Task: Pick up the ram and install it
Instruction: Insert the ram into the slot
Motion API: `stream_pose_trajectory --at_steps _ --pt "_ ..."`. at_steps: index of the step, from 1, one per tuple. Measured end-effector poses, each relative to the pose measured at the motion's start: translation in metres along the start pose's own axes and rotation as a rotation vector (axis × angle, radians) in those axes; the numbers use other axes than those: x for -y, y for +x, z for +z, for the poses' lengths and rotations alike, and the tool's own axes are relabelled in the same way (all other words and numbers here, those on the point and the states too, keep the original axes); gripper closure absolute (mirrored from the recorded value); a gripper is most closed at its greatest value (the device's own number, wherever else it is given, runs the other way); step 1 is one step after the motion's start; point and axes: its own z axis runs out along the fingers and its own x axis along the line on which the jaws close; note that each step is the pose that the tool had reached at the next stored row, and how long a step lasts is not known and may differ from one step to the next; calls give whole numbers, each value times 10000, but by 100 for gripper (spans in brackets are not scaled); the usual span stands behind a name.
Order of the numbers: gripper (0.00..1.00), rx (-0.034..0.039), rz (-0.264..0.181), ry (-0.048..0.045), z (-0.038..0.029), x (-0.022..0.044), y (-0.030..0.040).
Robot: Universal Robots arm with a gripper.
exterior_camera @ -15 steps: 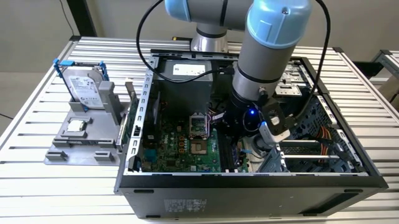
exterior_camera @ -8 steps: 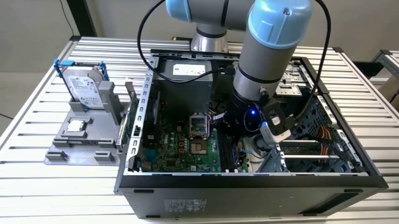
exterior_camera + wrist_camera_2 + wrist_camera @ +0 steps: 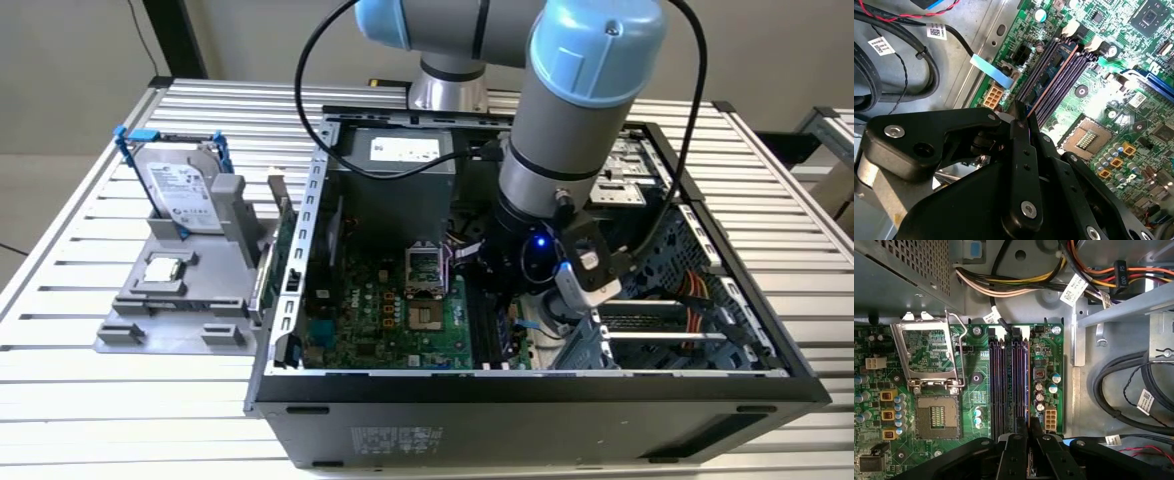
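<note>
— Where do we have the ram (image 3: pixel 1054 75) now?

— In both wrist views it stands on its thin edge along one of the long black slots (image 3: pixel 996 385) of the motherboard (image 3: pixel 1049 347), on the side away from the socket (image 3: pixel 936 417). The claw (image 3: pixel 1028 425) is pressed together on the middle part of it, pinching the board between the fingers. In the exterior view the arm reaches down into the case (image 3: pixel 534 385), a little right of the frame's centre.

— Is it seated?

— We cannot tell. We see the stick in line with the slot, but not if its lower edge is fully inside.

— Then what could go wrong for us?

— First, we hold it only near its middle. If we push from there, one end may go in and the other end may stay high, so the stick tilts and jams. Second, if the notch does not meet the key of the slot, more force could bend the motherboard or harm the contacts. Third, the white latch (image 3: pixel 1071 27) at the far end: if it is not open enough, the stick will stop on it.

— And the claw?

— Its fingers are just beside the neighbouring slots. A small side shift could scrape them, or twist the thin board in our grip.

— Anything else?

— The drive (image 3: pixel 180 190) stands in the upper left of the exterior frame, well apart, so no danger there.
</note>
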Motion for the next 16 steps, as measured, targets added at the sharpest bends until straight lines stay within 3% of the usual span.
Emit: stream_pose_trajectory --at_steps 16 --pt "100 -81 130 -1 1 14 -33"
